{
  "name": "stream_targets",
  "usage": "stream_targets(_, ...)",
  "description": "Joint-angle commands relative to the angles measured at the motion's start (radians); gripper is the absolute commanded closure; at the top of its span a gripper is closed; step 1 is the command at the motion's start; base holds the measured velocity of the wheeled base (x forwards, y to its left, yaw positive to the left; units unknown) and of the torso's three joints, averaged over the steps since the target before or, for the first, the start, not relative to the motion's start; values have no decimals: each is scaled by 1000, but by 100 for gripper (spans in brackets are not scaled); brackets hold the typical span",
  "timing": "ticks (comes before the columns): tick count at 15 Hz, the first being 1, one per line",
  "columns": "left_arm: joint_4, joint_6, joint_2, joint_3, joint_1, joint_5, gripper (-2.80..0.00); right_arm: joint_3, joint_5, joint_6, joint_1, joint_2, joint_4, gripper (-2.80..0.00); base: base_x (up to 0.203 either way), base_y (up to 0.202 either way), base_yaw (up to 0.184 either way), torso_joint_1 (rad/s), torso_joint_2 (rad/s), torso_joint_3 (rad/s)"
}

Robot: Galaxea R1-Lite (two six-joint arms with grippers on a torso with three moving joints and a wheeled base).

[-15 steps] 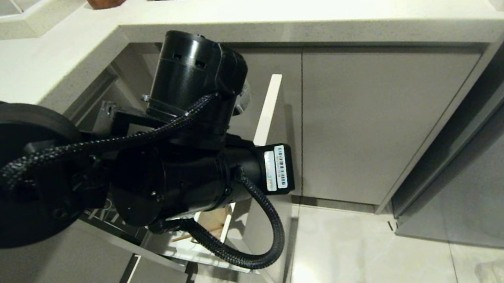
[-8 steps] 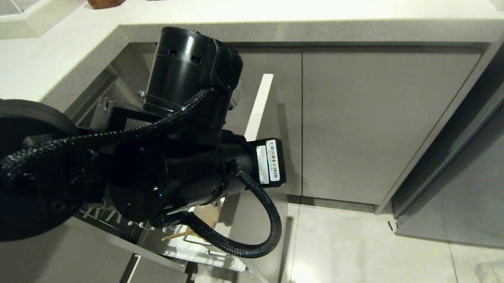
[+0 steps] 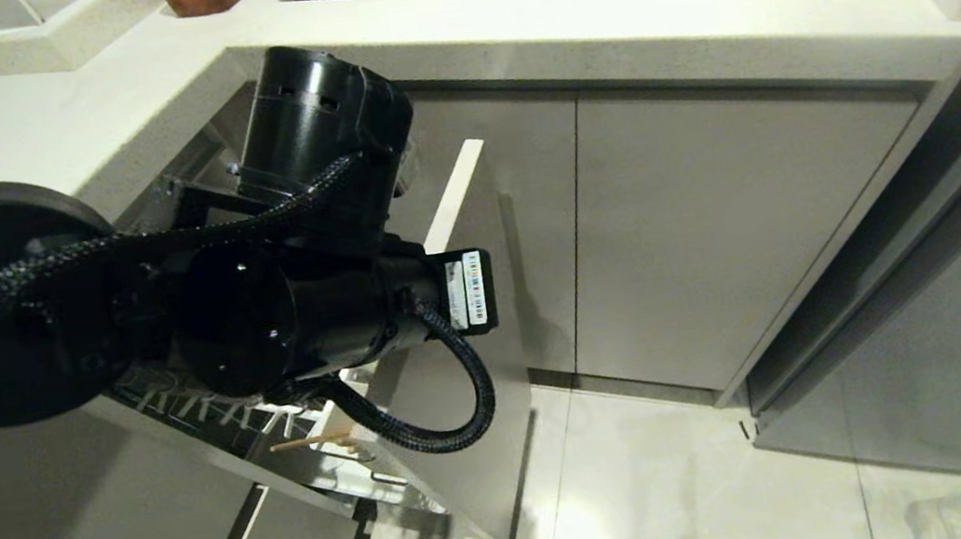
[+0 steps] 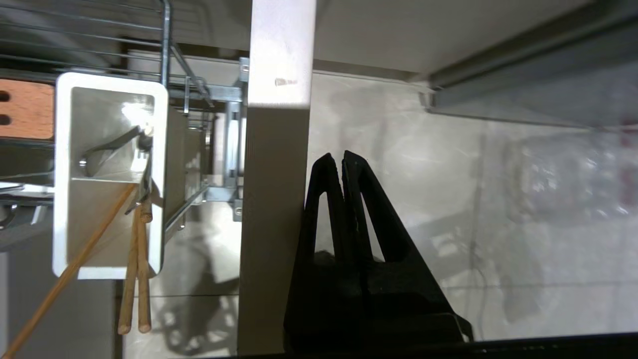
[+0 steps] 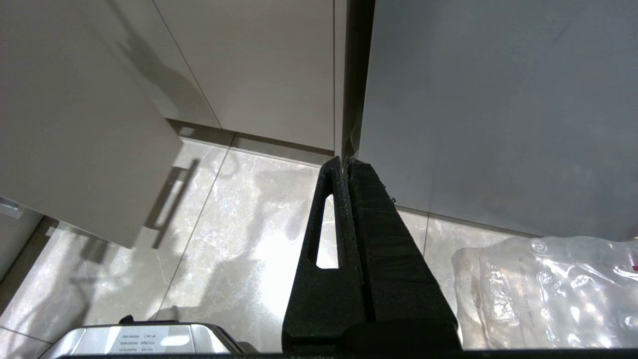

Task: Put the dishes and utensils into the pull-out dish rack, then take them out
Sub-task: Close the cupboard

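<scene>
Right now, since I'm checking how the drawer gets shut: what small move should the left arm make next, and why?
Probably press the front panel a little toward the cabinet with the left gripper. Its fingers are shut beside the panel's outer face. The pull-out dish rack stands partly out, with chopsticks and spoon in the utensil box. The right gripper hangs idle over the floor.

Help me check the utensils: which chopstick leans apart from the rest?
The long chopstick slanting diagonally out of the box; the others lie parallel, side by side.
</scene>
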Motion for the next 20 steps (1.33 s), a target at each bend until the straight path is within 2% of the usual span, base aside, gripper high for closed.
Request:
stream_targets(1,1,9,-7,1,15,13,0,3,0,0,1,0,1,0,0,0,0,0,0,0)
stream_targets(4,-1,46,-6,2,68,54,0,3,0,0,0,0,0,0,0,0,0,0,0,0)
stream_targets(8,-8,103,-5,1,142,144,0,3,0,0,-1,0,1,0,0,0,0,0,0,0)
stream_targets(13,-12,152,-3,-9,222,206,0,3,-1,0,-1,0,1,0,0,0,0,0,0,0)
stream_targets(20,-65,267,11,-28,420,260,0,3,0,0,-1,0,1,0,0,0,0,0,0,0)
